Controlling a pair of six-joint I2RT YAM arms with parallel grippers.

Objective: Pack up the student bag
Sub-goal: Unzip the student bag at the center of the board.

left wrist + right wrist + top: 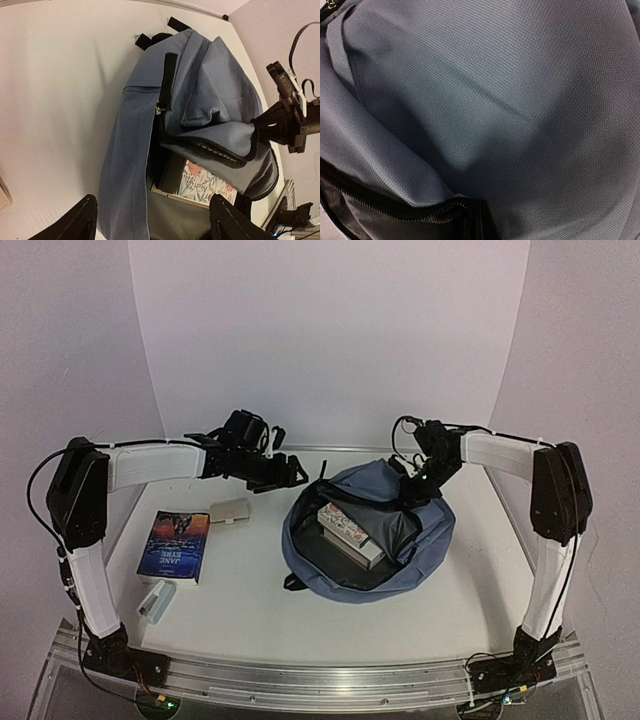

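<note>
- On the table right of centre, your student bag (435,540) lies with its mouth gaping upward, stacked books (345,528) already inside.
- Your right gripper (418,483) is clenched on the bag's upper flap at the far rim and lifts it. I judge this props the opening wide for loading.
- Your left gripper (288,476) stands released, holding nothing, just beside the bag's left rim.
- Its slate-blue fabric slumps softly, the zipper is undone, and black straps poke out at its edges.
- Another book (177,543) waits well to the left, unpacked.
</note>
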